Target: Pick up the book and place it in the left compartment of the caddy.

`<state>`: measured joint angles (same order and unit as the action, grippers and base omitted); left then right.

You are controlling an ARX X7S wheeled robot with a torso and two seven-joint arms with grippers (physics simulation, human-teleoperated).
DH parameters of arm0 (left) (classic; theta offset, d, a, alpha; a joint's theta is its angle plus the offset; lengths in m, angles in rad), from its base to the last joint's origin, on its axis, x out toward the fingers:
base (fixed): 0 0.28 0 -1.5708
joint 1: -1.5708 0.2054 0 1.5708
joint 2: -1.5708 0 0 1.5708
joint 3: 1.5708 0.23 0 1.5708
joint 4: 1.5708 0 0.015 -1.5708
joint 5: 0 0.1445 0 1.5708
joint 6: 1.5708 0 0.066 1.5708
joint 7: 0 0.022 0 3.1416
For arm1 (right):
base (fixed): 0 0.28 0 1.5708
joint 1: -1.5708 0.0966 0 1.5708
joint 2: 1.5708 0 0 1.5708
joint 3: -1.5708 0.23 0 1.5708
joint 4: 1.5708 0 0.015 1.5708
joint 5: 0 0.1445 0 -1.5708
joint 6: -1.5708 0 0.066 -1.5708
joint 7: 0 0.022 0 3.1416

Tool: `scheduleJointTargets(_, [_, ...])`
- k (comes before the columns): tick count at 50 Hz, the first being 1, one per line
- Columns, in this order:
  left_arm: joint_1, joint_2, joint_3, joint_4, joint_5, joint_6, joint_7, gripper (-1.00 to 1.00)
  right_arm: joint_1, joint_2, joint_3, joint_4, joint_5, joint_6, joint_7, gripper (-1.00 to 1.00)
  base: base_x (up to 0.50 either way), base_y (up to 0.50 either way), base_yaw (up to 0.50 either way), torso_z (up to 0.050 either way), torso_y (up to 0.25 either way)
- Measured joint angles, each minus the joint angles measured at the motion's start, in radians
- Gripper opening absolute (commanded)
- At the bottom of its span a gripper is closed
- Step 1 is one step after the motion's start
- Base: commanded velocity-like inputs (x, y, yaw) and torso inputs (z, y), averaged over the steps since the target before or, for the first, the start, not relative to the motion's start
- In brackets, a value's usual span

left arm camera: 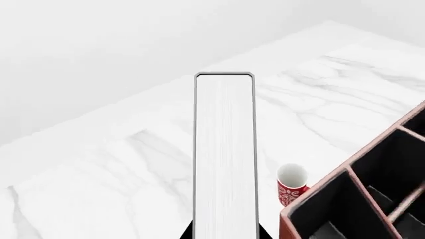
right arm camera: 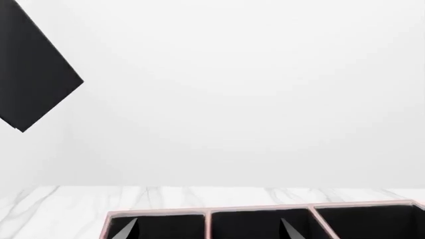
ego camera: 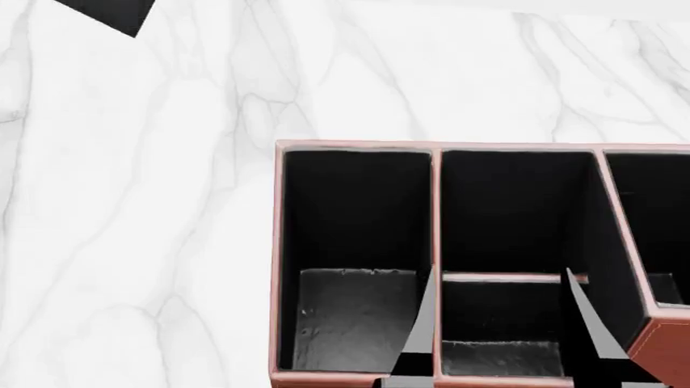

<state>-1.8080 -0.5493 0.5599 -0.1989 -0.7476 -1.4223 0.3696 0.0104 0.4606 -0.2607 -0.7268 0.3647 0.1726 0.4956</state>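
Note:
My left gripper (left arm camera: 226, 235) is shut on the book (left arm camera: 224, 154). The book's white page edges face the left wrist camera, and a black jaw tip shows on each side of it. Its dark cover shows high in the air in the right wrist view (right arm camera: 37, 69) and at the top left corner of the head view (ego camera: 108, 12), left of and beyond the caddy (ego camera: 437, 210). The left compartment (ego camera: 351, 319) is the long bay with a greyish floor. My right gripper (ego camera: 502, 339) is open and empty, its fingertips (right arm camera: 129, 229) over the caddy's near rim.
A red and white patterned cup (left arm camera: 291, 183) stands on the white marble table (ego camera: 140, 202) just beside the caddy's corner (left arm camera: 345, 199). The caddy's right end (ego camera: 663, 339) is stepped up taller. A plain white wall lies behind the table.

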Motion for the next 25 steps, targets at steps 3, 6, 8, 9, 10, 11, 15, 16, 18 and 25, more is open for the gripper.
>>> scheduleJointTargets(3, [-0.013, 0.016, -0.023, -0.02, -0.048, -0.044, -0.038, -1.0, 0.0, 0.0, 0.0, 0.0, 0.001, 0.0, 0.001, 1.0, 0.0, 0.0, 0.0, 0.0, 0.003])
scheduleJointTargets(6, [-0.03, 0.027, -0.033, -0.046, -0.107, -0.076, -0.08, -1.0, 0.0, 0.001, 0.0, 0.0, 0.001, -0.001, 0.001, 1.0, 0.0, 0.0, 0.0, 0.0, 0.0])
scheduleJointTargets(8, [-0.04, 0.032, -0.037, -0.064, -0.153, -0.092, -0.116, -1.0, 0.0, 0.002, 0.0, 0.0, 0.002, -0.002, 0.001, 1.0, 0.0, 0.0, 0.0, 0.008, 0.0])
scheduleJointTargets(9, [-0.05, 0.035, -0.033, -0.08, -0.179, -0.1, -0.133, -1.0, 0.0, 0.002, 0.0, 0.001, 0.002, -0.003, 0.001, 1.0, 0.0, 0.0, 0.0, 0.0, 0.01])
scheduleJointTargets(10, [-0.06, 0.037, -0.028, -0.094, -0.203, -0.106, -0.149, -1.0, 0.0, 0.002, 0.0, 0.001, 0.002, -0.003, 0.001, 1.0, 0.0, 0.0, 0.0, 0.0, 0.0])
scheduleJointTargets(11, [-0.069, 0.039, -0.023, -0.106, -0.226, -0.111, -0.165, -1.0, 0.0, 0.002, 0.0, 0.001, 0.002, -0.004, 0.001, 1.0, 0.0, 0.0, 0.0, 0.0, 0.0])
scheduleJointTargets(15, [-0.092, 0.043, -0.01, -0.14, -0.333, -0.129, -0.25, -1.0, 0.001, 0.003, -0.001, 0.001, 0.003, -0.004, 0.002, 1.0, 0.0, 0.0, 0.0, 0.0, 0.0])
scheduleJointTargets(16, [-0.1, 0.044, -0.004, -0.151, -0.362, -0.133, -0.274, -1.0, 0.001, 0.003, -0.001, 0.001, 0.003, -0.004, 0.002, 1.0, 0.0, 0.0, 0.0, 0.0, 0.01])
scheduleJointTargets(18, [-0.115, 0.047, 0.007, -0.174, -0.423, -0.139, -0.325, -1.0, 0.001, 0.004, -0.001, 0.0, 0.003, -0.004, 0.002, 1.0, 0.0, 0.0, 0.0, 0.0, 0.0])
scheduleJointTargets(25, [-0.148, 0.054, 0.042, -0.233, -0.625, -0.149, -0.511, -1.0, 0.001, 0.006, -0.002, -0.002, 0.004, -0.004, 0.004, 1.0, 0.0, 0.0, 0.0, 0.0, 0.002])
